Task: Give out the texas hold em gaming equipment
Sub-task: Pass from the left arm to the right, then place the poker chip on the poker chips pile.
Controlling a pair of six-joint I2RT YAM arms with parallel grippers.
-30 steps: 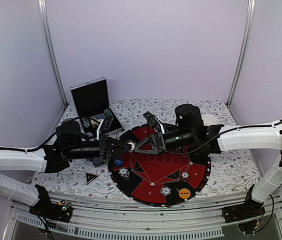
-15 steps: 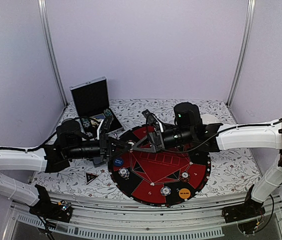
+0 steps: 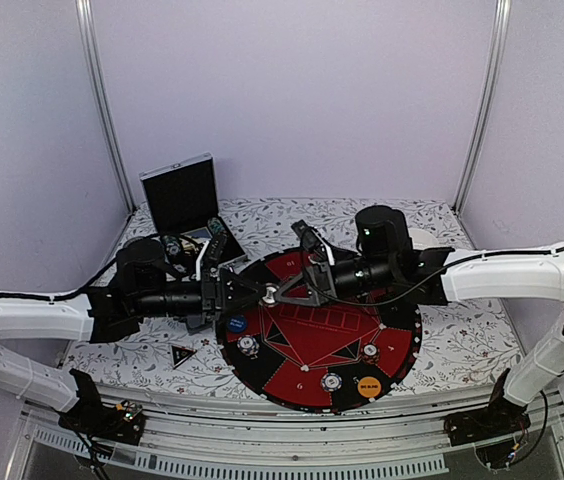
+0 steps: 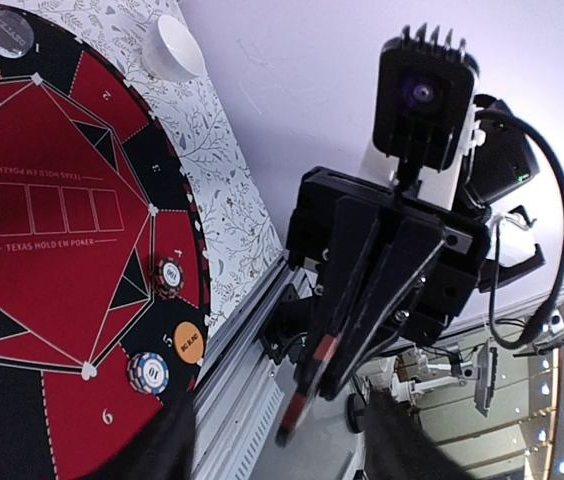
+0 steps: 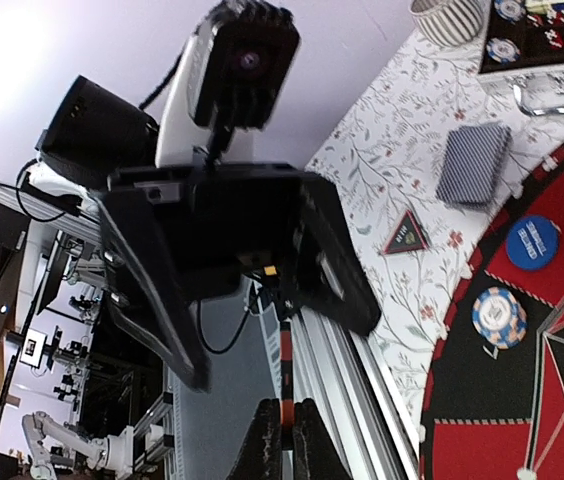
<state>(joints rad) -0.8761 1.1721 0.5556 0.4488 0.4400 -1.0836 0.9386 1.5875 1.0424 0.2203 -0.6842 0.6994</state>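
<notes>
The right pincer (image 5: 283,412) clamps a striped poker chip (image 5: 284,365) above the mat (image 3: 362,330), facing the left pincer (image 3: 258,291), whose jaws stand apart.

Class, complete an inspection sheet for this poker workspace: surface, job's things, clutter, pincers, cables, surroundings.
Surface: floral cloth under a round red-and-black mat.
Job's things: striped chips, blue button and orange button on the mat; triangular marker and card deck on the cloth.
Clutter: open black case at the back left; white cup by the mat.
Pincers: left pincer open; right pincer shut on a held chip, edge-on, above the mat.
Cables: black cable along each arm.
Surroundings: pale walls, metal posts.
</notes>
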